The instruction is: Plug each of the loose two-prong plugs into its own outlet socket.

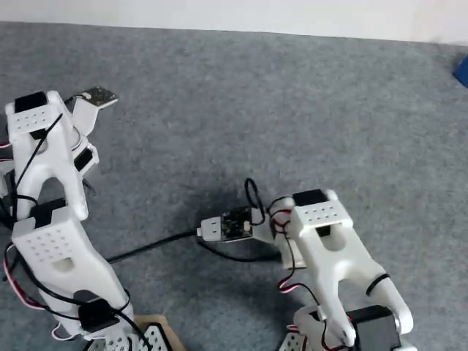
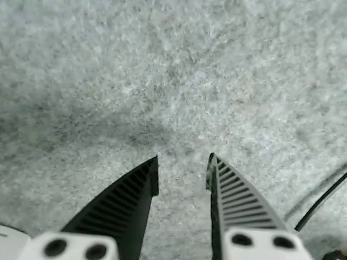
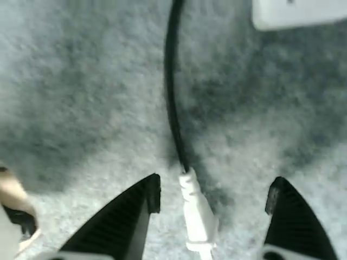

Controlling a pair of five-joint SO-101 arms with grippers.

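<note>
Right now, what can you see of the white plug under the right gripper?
The plug is a small white moulded body, plastic by the look, slim and elongated, lying flat on the grey carpet. A black cable enters its far end and runs away across the carpet, passing a white outlet. It lies between the open fingers of the right gripper, nearer one finger, with neither touching it as far as I can see. Its prongs can't be made out.
</note>
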